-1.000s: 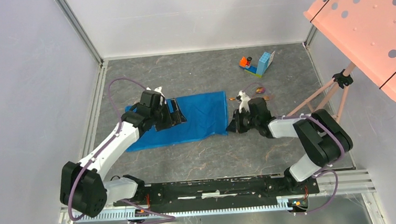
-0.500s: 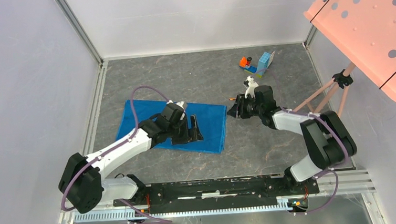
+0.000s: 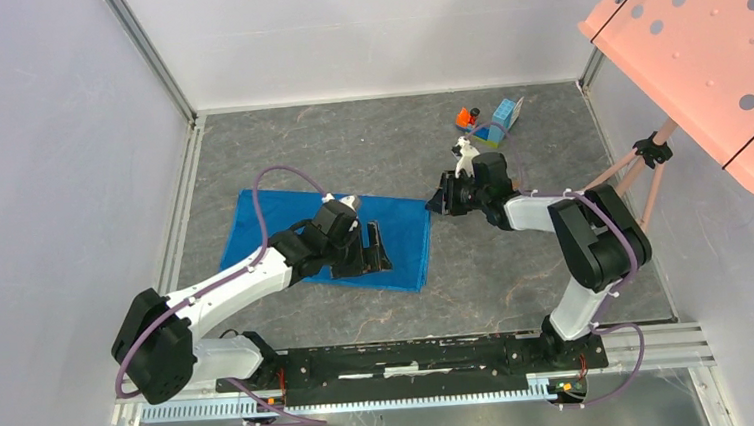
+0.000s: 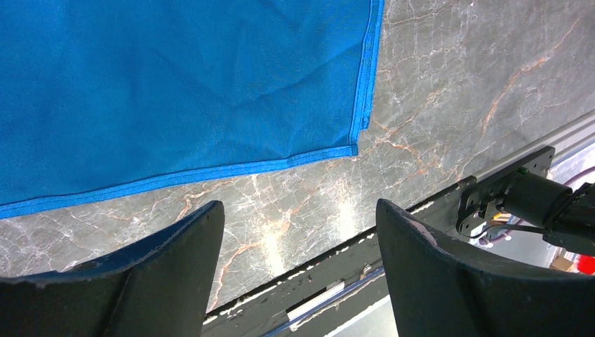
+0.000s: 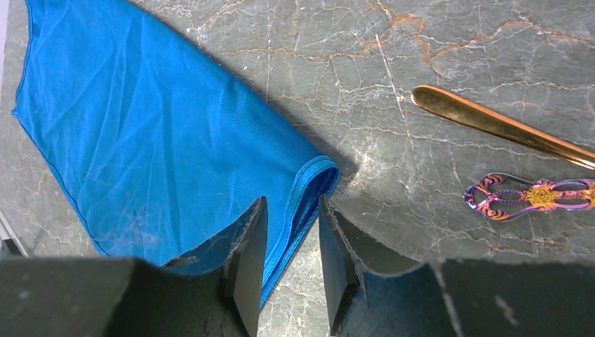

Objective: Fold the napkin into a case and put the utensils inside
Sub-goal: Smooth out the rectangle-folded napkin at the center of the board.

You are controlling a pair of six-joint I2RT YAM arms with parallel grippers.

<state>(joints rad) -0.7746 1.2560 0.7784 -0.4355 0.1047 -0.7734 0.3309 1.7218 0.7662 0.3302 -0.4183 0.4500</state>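
Got the left claw [image 3: 367, 246] spread wide and empty, hovering over the near-right part of the napkin [image 3: 400, 246]. Napkin lying flat on the desk [image 3: 348, 145], folded in half, the fold along its far edge. Guessing thin, floppy, a bit slick: weighs nothing, slides easily, won't keep a crease alone. Best pinched at a hem corner or the fold edge, not mid-sheet. Right claw [image 5: 291, 210] at the far-right corner, half-parted astride the fold, not clamped on it. Just beyond the corner, utensils [image 5: 491, 123] loose: stiff, flat, tricky to get under, so grab across a handle.
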